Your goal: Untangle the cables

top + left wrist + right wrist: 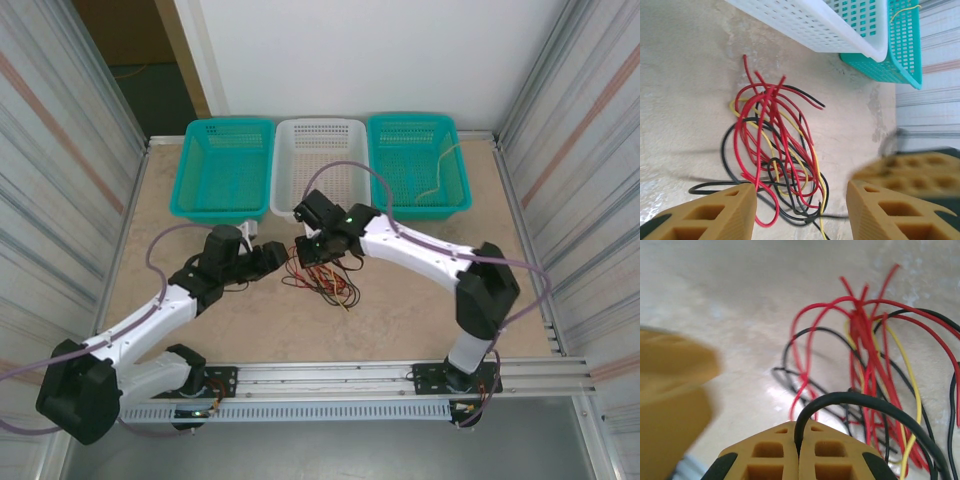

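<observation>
Three baskets stand in a row at the far edge of the table (pixel 420 300). The white basket (pixel 320 165) is in the middle, with a teal basket (pixel 222 168) just beside it on the left and a second teal basket (pixel 418 165) just beside it on the right. That second basket holds one pale yellow cable (pixel 440 170), lying loose and curved.

The remaining cables (pixel 322 282), red, black and yellow, lie in a loose tangle on the table just in front of the white basket.

The right claw (pixel 799 450) is over the heap's white-basket side, fingers pressed together on a black cable (pixel 850 401) that loops out from between them.

The left claw (pixel 801 200), left of the heap, stands open, with nothing between its spread fingers.
</observation>
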`<state>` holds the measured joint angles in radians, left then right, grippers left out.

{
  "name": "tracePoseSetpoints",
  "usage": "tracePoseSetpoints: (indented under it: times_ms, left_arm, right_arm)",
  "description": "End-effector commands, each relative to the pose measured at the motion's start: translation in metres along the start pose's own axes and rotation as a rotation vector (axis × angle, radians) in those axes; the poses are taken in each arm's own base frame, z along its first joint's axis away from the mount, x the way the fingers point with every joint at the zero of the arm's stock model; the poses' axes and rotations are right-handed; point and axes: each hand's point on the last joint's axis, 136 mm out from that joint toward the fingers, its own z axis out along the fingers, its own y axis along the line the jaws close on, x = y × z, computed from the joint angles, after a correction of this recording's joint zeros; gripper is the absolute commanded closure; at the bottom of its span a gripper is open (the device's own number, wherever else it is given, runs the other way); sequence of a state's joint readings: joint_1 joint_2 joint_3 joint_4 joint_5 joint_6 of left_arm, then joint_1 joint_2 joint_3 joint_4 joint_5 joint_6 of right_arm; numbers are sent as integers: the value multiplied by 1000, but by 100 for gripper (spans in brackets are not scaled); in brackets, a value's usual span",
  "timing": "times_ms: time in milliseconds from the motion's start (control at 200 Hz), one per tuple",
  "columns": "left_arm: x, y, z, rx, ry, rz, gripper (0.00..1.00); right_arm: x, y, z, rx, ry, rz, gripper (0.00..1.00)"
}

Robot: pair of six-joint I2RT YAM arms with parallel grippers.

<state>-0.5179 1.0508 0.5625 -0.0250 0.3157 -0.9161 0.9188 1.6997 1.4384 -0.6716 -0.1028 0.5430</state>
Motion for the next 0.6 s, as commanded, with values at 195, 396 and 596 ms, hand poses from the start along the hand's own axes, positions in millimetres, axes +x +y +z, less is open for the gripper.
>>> tracePoseSetpoints:
  times_ms: [195,396,596]
  left_arm:
    - [-15,-94,-28,320,-86,149,46]
    - [-22,-117,-49,385,-156,223,40]
    - [-26,-135,-59,460,-182,259,36]
  right_arm:
    - [-52,53,-142,-255,-329,-46,100]
    - [-77,57,-202,-370,-481,-6,100]
    - [-100,41,-221,-435,-543,63,100]
